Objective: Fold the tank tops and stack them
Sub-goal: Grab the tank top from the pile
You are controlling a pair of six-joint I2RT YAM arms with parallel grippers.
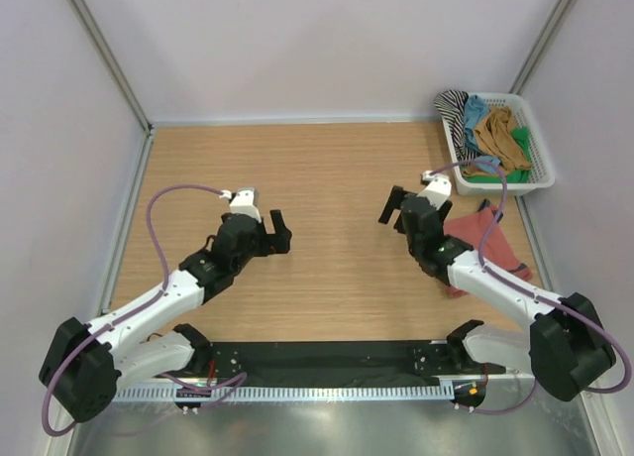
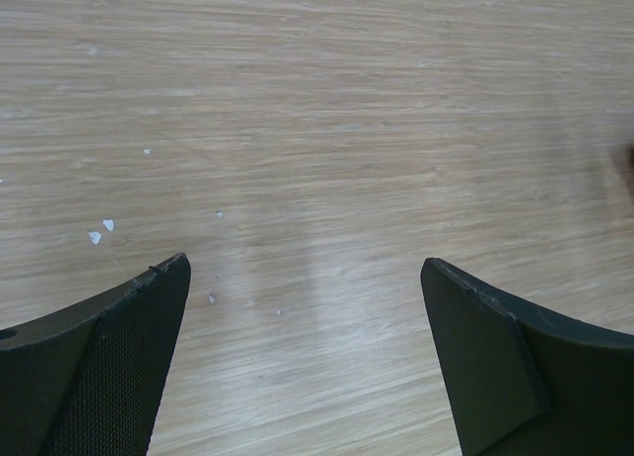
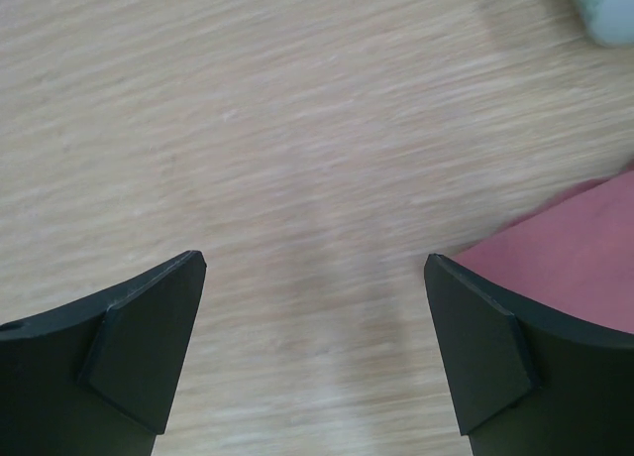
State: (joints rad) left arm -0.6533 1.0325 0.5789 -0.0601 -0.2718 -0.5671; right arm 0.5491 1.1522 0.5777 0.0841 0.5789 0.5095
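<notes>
Red top (image 1: 492, 240): one item, lying crumpled and unfolded on the worktop (image 1: 327, 169) at its right edge, just in front of the basket (image 1: 515, 188). The right arm (image 1: 495, 283) crosses over its near side, and a corner of the cloth shows in the right wrist view beside one finger. It is judged to be set out apart from the rest as the first piece to fold. Ochre top (image 1: 500, 134), striped top (image 1: 454, 107), blue top (image 1: 475, 109), green top (image 1: 517, 142): heaped together in the basket at the far right corner, some spilling over its rim, apparently the waiting stock; how many lie underneath cannot be told. No folded stack is seen, so the task reads as barely begun. Right end effector (image 1: 390, 206): fingers spread wide, holding nothing, hovering over bare wood just left of the red top and pointed toward the middle. Left end effector (image 1: 281, 232): likewise spread and empty, above bare wood left of centre, well apart from all cloth. Both face the central area, likely reserved as the folding space.
</notes>
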